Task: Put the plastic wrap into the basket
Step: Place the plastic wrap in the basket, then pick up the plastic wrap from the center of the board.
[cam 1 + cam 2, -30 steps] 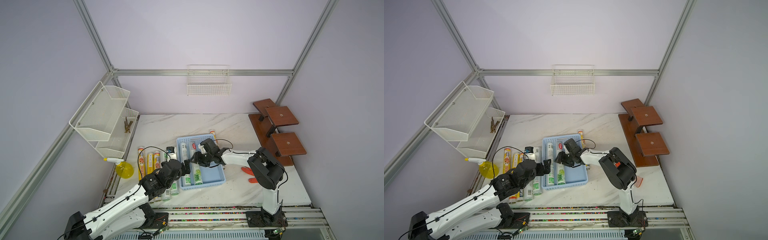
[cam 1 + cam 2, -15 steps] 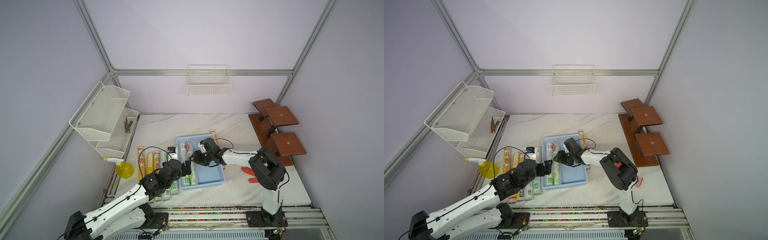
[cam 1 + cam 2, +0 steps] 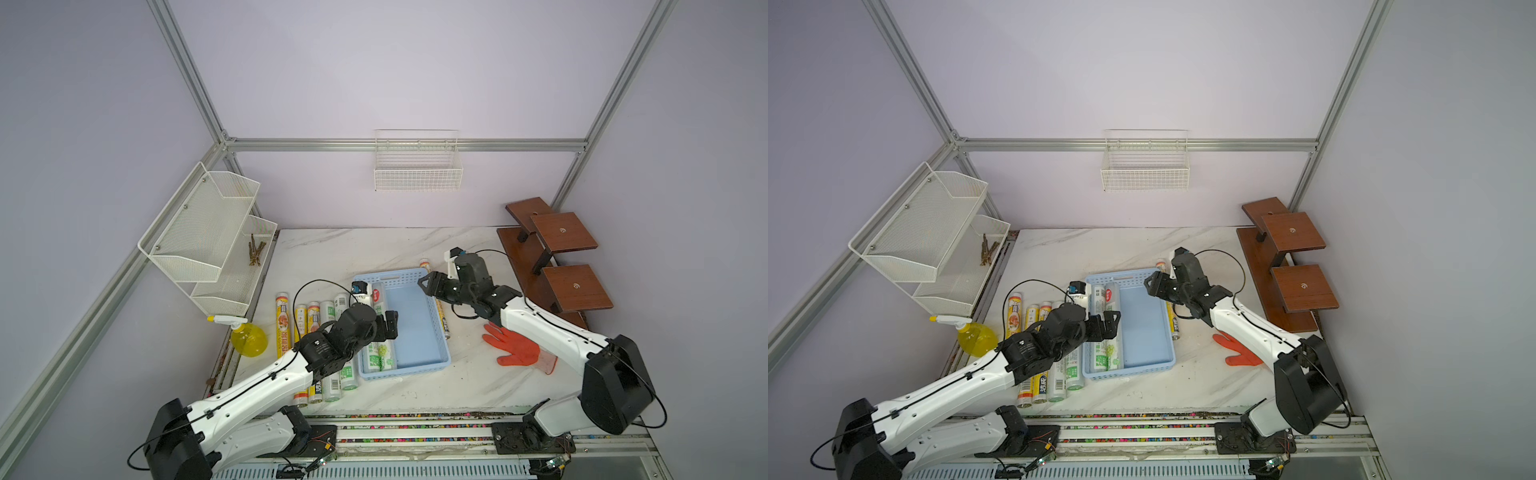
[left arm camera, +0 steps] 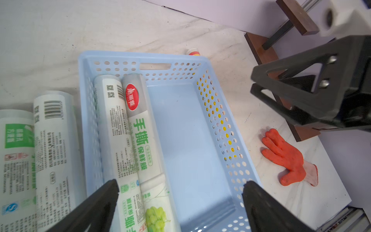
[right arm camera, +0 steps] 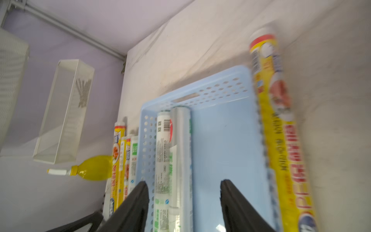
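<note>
In the basket [image 3: 415,332]: two rolls of plastic wrap are laid side by side against the left wall, a white roll [image 4: 111,120] and a grey-topped roll [image 4: 140,128]; the right half of the floor is left bare.
Left gripper [image 4: 179,186]: held over the basket's near end, jaws spread far wider than a roll, nothing gripped.
Right gripper [image 5: 183,183]: held over the basket's far right corner, jaws parted, nothing between them.
Step in hand: judged to be the fetching of the next roll.
Nearest candidate: a yellow roll [image 5: 281,130] is seen outside, just beside the right wall; whether it touches the wall cannot be told.
How it is best done: the roll should be taken near mid-length with the jaws set across its axis, as little room is left on the wall side. It should then be lifted level, carried over the rim and laid parallel to the two inside.
Rolls counted: two inside, one at the right, five made out in the row of rolls [image 3: 313,316] at the left, partly hidden by the left arm [image 3: 266,374]; eight seen.
Other things counted: one orange glove [image 3: 515,351], one spray bottle [image 3: 249,340].
</note>
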